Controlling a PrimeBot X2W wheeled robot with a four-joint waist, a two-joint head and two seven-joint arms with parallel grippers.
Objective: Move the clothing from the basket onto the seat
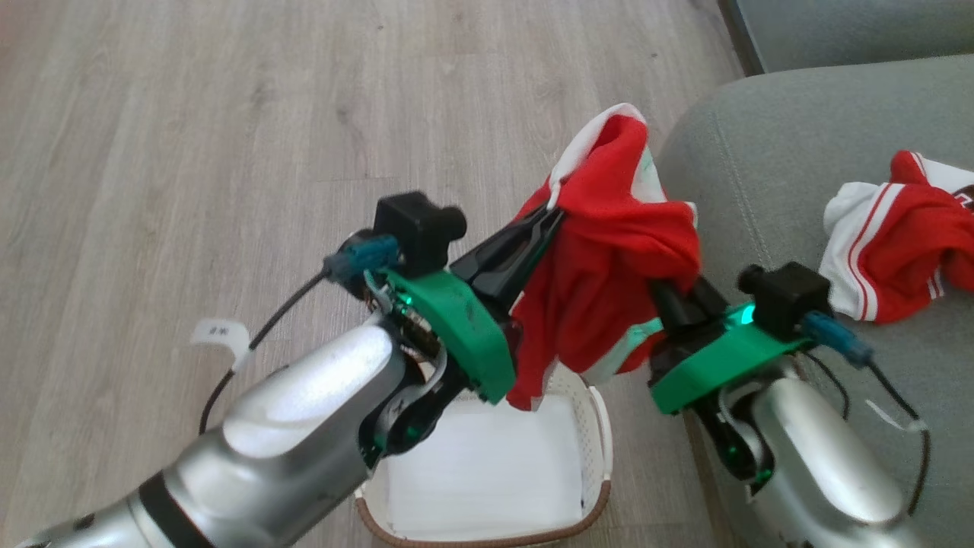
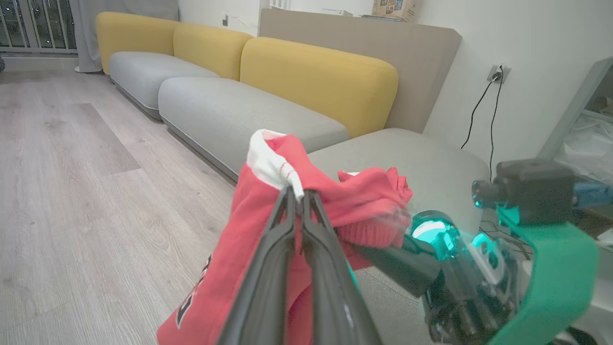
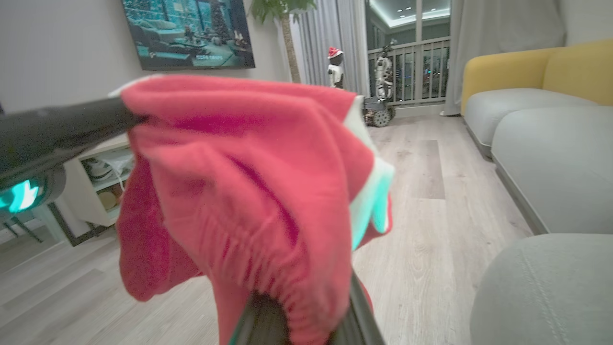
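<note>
Trouble brewing: the bright red soft sports garment with white panels (image 1: 609, 251) is hanging over the small oval cream perforated plastic basket (image 1: 601, 426). The left gripper (image 1: 552, 217) is pinching its white hem and the right gripper (image 1: 673, 293) is clamping bunched folds. The tail's dangling low, so it could be snagging the basket while swinging to the large grey-green upholstered seat (image 1: 761, 152) beside the basket.

One red garment (image 1: 609, 251) hangs bunched above the cream basket (image 1: 606, 445); a second garment (image 1: 905, 236) lies crumpled on the grey-green seat (image 1: 761, 152), right.

Garment (image 1: 609, 251) soft matt red cloth, white panels. Seat (image 1: 761, 190) matt woven fabric, stitched seam. Basket (image 1: 603, 434) smooth perforated plastic, woven-look rim. Floor (image 1: 228, 114) matt wood-grain planks. Forearm (image 1: 304, 411) glossy silver shell.
</note>
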